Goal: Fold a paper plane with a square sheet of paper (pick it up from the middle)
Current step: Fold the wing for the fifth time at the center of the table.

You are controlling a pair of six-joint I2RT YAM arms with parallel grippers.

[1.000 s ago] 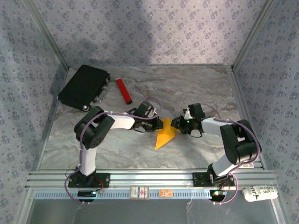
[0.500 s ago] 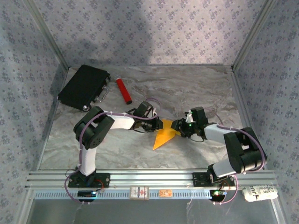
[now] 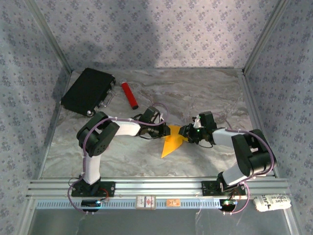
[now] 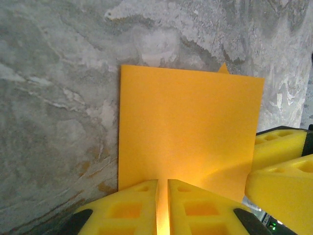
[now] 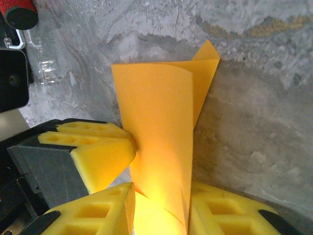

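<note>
The square sheet of paper [image 3: 172, 142] is orange-yellow and creased to a point aimed at the near left; it lies on the marble table [image 3: 200, 93]. My left gripper [image 3: 165, 131] pinches its left edge. In the left wrist view the sheet [image 4: 188, 127] spreads flat ahead of my left gripper [image 4: 163, 182], whose jaws are almost together on the paper's near edge. My right gripper [image 3: 182, 133] meets the sheet from the right. In the right wrist view a curled fold of the sheet [image 5: 164, 117] runs between the jaws of my right gripper [image 5: 161, 188], touching both.
A black case [image 3: 89, 90] and a red cylinder [image 3: 129, 95] lie at the back left, and they also show at the right wrist view's top left corner. Aluminium rails and patterned walls bound the table. The two grippers nearly touch over the paper.
My right forearm swung outward and came back a little, and its jaws narrowed around the paper curl. The paper's point wobbled slightly. The left arm stayed put.
</note>
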